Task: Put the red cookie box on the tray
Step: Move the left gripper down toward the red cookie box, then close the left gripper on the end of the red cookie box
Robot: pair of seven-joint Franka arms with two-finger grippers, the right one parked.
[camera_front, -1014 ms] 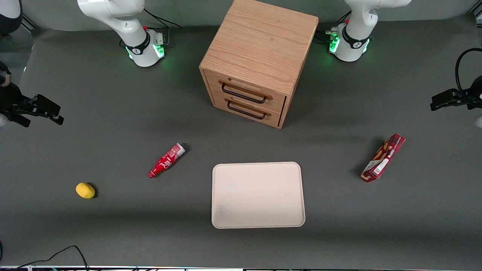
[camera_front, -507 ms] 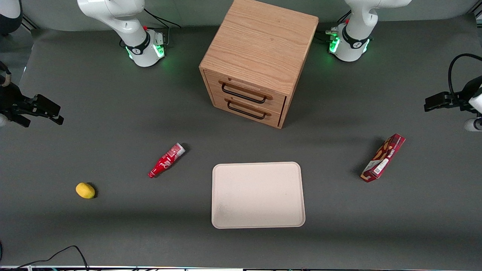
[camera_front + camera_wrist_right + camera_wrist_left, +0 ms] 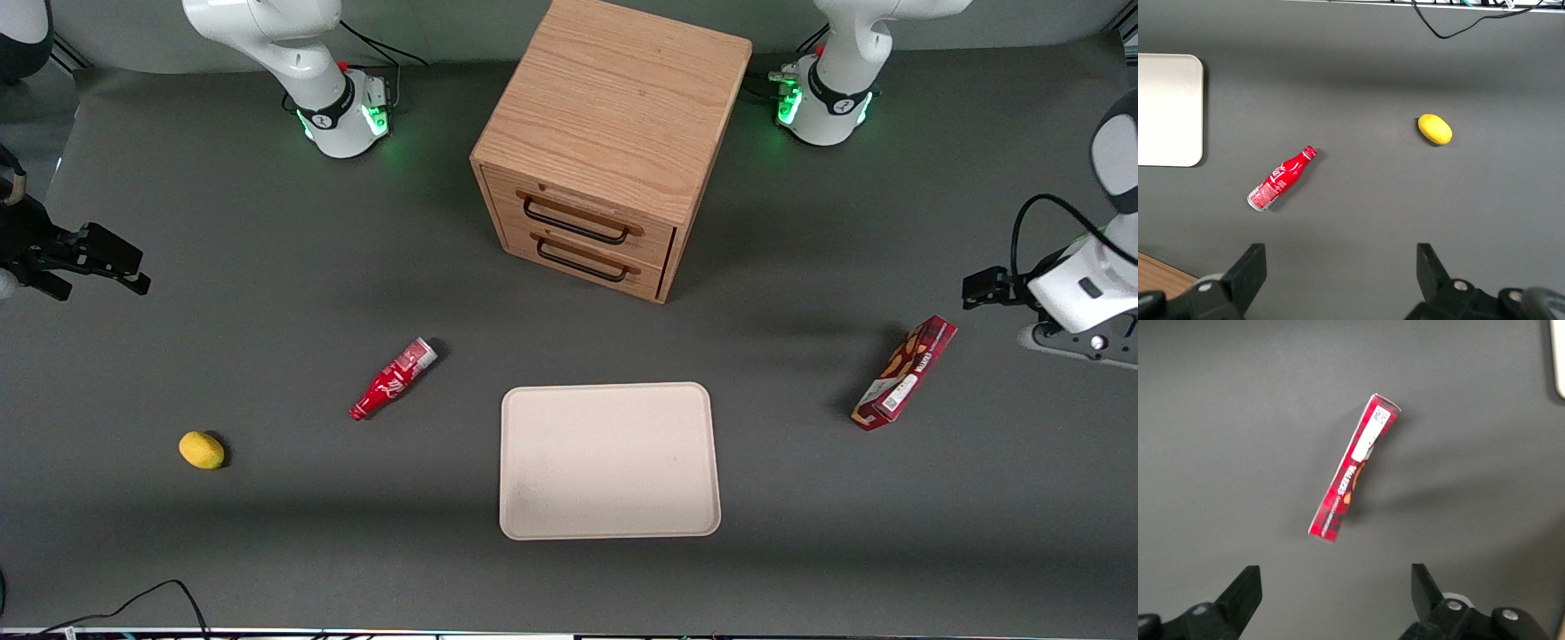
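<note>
closing in since a second ago: gripper [image 3: 1331, 597], fingers spread wide and empty, now above red cookie box [image 3: 904, 372], which lies untouched on table, well apart from tray [image 3: 610, 460]; grasp likely next.

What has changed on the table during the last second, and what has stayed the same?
Only the working arm moved: its gripper swung in from the table's edge toward the red cookie box and now hangs open near it, holding nothing. The box lies untouched on the table, apart from the tray. The red bottle, the yellow fruit and the wooden drawer cabinet stayed in place.
</note>
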